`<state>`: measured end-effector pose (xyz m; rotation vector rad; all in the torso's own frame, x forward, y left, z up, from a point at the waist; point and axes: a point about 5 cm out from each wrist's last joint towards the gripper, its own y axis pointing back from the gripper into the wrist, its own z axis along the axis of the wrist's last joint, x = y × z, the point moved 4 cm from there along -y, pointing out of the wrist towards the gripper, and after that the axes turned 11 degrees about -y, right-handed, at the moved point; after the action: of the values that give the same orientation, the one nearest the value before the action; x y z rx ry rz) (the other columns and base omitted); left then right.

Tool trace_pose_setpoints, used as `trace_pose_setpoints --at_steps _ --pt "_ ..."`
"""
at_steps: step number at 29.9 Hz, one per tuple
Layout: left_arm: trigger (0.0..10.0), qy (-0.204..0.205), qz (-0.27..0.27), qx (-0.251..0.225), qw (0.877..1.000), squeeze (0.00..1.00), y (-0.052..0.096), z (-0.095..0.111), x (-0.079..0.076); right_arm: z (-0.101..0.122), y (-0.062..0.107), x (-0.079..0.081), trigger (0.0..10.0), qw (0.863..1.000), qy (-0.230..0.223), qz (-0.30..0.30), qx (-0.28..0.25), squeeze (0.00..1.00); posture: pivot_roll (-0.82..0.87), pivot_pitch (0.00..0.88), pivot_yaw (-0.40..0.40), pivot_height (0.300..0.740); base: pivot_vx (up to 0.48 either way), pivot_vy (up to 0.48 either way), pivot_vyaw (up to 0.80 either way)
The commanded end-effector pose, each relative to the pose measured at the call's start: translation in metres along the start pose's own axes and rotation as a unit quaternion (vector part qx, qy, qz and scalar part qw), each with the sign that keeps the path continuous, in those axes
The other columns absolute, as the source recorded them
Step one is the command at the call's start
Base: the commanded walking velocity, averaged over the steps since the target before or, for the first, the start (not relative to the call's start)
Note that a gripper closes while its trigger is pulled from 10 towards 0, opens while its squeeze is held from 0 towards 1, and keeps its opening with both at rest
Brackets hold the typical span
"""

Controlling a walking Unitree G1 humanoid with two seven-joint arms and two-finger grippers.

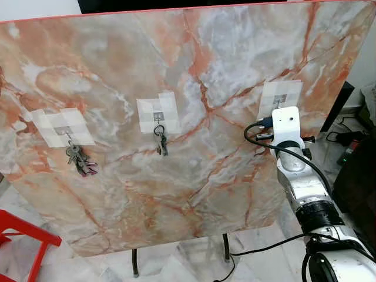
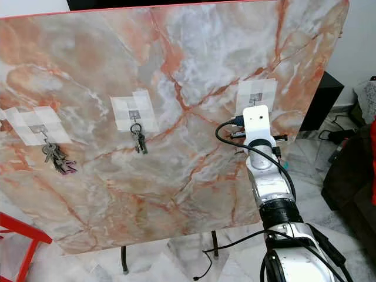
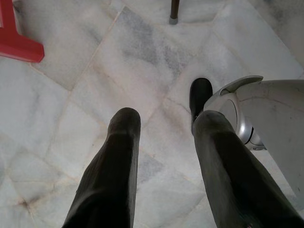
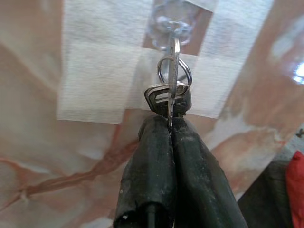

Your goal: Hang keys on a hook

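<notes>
Right wrist view has the right gripper [image 4: 169, 124] pinched tight on a silver key [image 4: 168, 100], its keyring [image 4: 174, 71] up against the clear hook [image 4: 169, 29] taped to the marble board [image 1: 194, 70]; whether the ring is over the hook cannot be told. From the head camera, two other key bunches hang on the left hook [image 1: 80, 160] and middle hook [image 1: 161, 142]. The left gripper [image 3: 164, 128] hangs idle above the marble floor [image 3: 95, 66], fingers spread apart.
</notes>
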<state>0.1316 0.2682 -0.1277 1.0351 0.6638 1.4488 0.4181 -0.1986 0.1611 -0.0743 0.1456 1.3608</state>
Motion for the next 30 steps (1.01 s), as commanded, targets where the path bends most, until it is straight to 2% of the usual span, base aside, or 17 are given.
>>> trace_pose_setpoints --at_steps 1,8,15,30 --pt "10.0 -0.009 0.001 0.003 1.0 0.0 0.001 -0.001 0.004 0.006 0.0 -0.008 10.0 1.0 -0.001 -0.013 -0.009 0.0 0.13 0.0 0.03 0.74 0.0 0.0 0.0" --pt "10.0 -0.011 -0.002 0.002 1.0 0.0 0.001 -0.001 0.004 0.006 0.001 -0.019 10.0 0.999 -0.008 -0.042 -0.01 0.0 0.13 0.0 0.034 0.74 0.0 0.0 0.0" --pt "10.0 -0.012 -0.005 0.0 1.0 0.0 0.0 0.0 0.004 0.011 0.0 -0.02 10.0 0.999 -0.008 -0.044 -0.015 0.0 0.13 0.0 0.034 0.74 0.0 0.0 0.0" --pt "10.0 -0.011 -0.01 -0.002 1.0 0.0 0.0 0.001 0.003 0.012 -0.003 -0.011 10.0 1.0 -0.01 -0.022 -0.012 0.0 0.14 0.0 0.033 0.74 0.0 0.0 0.0"
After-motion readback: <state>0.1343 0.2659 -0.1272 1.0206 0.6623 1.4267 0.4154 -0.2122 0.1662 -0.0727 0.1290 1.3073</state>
